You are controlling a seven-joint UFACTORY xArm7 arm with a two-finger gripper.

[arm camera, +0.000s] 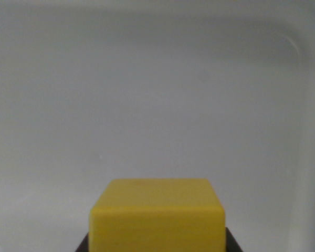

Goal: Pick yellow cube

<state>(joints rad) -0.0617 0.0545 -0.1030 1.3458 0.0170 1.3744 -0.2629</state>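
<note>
Solid yellow plastic cube point(157, 218) at bottom centre, dark gripper point(157, 245) parts flanking its lower corners, grip uncertain, pale grey tray point(147, 94) with rounded rim behind

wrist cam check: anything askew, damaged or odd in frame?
Nothing stands out. The yellow cube sits square and intact at the bottom centre, with dark parts, probably the fingers, just showing at its lower corners. The pale tray around it looks clean, with no spill or crack visible.
</note>
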